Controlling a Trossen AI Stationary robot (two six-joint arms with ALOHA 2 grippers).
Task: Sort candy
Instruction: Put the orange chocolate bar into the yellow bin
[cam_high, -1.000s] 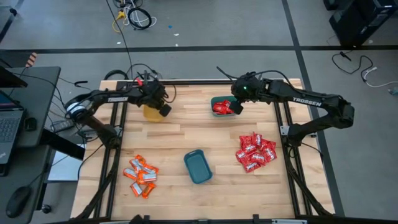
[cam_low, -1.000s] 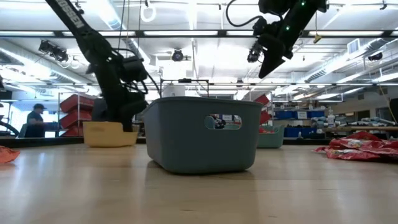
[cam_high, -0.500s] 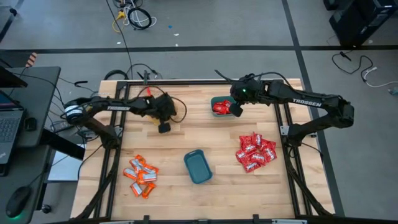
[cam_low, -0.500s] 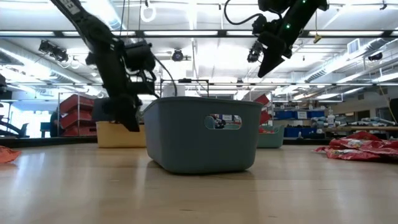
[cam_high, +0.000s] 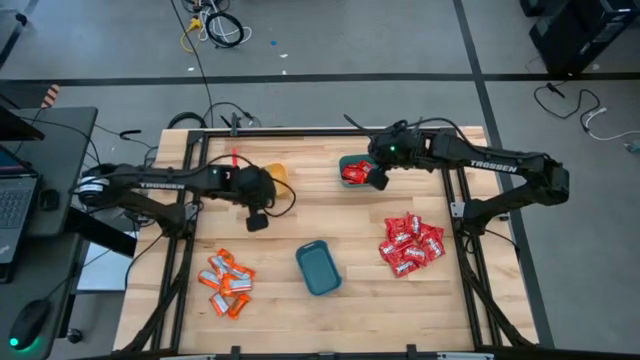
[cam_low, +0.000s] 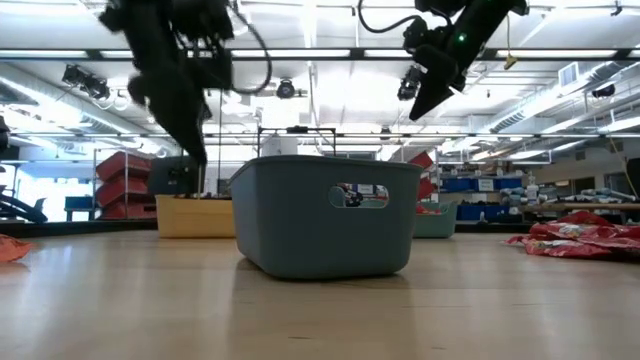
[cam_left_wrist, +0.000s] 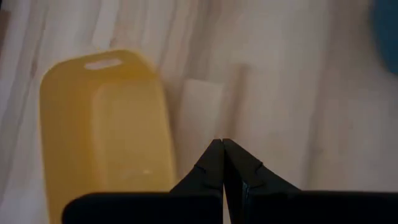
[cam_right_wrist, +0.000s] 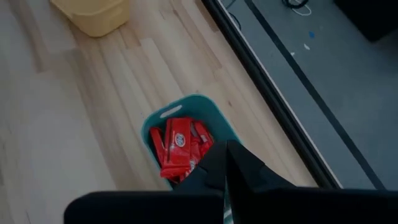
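My left tool (cam_high: 257, 221) has risen beside the yellow bin (cam_high: 273, 173) at the far left of the bench (cam_high: 300, 215) and now hangs pinched shut and empty over bare wood, so I judge that drop-off done and the next pick due. My right tool (cam_high: 378, 179), fingers also pressed together with nothing between them, stays above the far teal bin (cam_high: 346, 163), which holds several red packets (cam_right_wrist: 178, 147); its load seems delivered too. I count three bins: one yellow, that far teal one, and a second teal bin (cam_high: 319, 267) at the near middle that looks empty from above. Two loose heaps of candy remain: orange-and-white packets (cam_high: 226, 281) at the near left, roughly eight, and red packets (cam_high: 410, 243) at the near right, perhaps a dozen, though they overlap too much for a sure count.
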